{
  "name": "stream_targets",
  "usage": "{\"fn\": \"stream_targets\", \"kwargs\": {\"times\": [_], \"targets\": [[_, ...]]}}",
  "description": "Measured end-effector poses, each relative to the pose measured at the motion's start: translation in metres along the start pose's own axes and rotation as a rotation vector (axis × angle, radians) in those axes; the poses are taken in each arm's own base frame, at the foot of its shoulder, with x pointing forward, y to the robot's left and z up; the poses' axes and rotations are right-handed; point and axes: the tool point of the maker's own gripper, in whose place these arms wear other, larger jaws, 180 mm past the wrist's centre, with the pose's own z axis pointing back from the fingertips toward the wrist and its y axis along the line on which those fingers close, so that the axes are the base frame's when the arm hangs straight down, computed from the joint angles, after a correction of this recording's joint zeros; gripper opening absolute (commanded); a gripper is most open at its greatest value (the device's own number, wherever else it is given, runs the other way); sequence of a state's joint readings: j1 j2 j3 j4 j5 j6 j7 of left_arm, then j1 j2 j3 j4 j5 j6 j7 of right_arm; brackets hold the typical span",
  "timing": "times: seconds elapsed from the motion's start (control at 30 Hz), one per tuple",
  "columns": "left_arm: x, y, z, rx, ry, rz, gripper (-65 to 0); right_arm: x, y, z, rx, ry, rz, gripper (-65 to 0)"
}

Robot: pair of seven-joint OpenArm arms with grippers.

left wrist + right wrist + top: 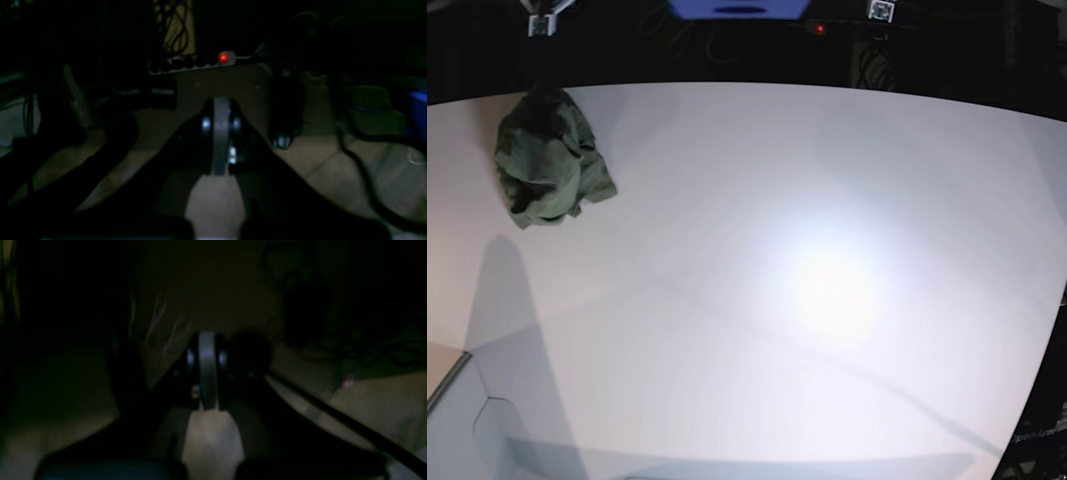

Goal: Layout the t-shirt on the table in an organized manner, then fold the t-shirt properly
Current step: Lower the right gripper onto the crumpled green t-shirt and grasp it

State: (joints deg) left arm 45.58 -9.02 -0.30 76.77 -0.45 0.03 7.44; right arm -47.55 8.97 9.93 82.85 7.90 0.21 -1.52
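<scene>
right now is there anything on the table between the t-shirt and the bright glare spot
No. In the base view the t-shirt lies crumpled near the table's far left edge, and the stretch from it to the glare spot is bare white tabletop, only faint shadows crossing it.

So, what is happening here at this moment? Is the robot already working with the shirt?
Not yet. The t-shirt lies crumpled in a heap near the far left corner of the table in the base view, and nothing touches it. Neither arm shows over the table. The left gripper and the right gripper are both shut and empty, looking at a dark area with cables. Laying out and folding have not started.
</scene>
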Motion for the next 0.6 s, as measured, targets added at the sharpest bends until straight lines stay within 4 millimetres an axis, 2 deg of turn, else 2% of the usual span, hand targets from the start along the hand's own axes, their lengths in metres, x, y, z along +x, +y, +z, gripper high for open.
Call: {"fn": "stream_targets", "kwargs": {"times": [0.1,0.13,0.27,0.37,0.43,0.5,0.6], "targets": [[0.041,-0.004,0.017,-0.007,-0.124,0.002,-64.9,0.048,-0.018,0.019,-0.016,-0.125,-0.005,-65.0],[0.05,-0.005,0.022,-0.012,-0.15,0.002,-64.9,0.063,-0.019,0.026,-0.009,-0.162,-0.005,-65.0],[0.061,-0.002,0.045,0.001,-0.182,0.018,-64.9,0.114,-0.011,0.055,0.016,-0.287,-0.011,-65.0],[0.087,0.009,0.058,0.027,-0.25,0.031,-64.9,0.161,-0.012,0.082,0.013,-0.431,0.008,-65.0],[0.105,0.017,0.066,0.035,-0.309,0.073,-64.9,0.172,-0.007,0.085,0.026,-0.465,0.006,-65.0],[0.111,0.024,0.072,0.035,-0.326,0.129,-64.9,0.176,-0.005,0.079,0.029,-0.462,-0.002,-64.0],[0.108,0.039,0.074,0.055,-0.32,0.215,-64.9,0.194,-0.005,0.077,0.026,-0.519,-0.01,-55.3]]}}
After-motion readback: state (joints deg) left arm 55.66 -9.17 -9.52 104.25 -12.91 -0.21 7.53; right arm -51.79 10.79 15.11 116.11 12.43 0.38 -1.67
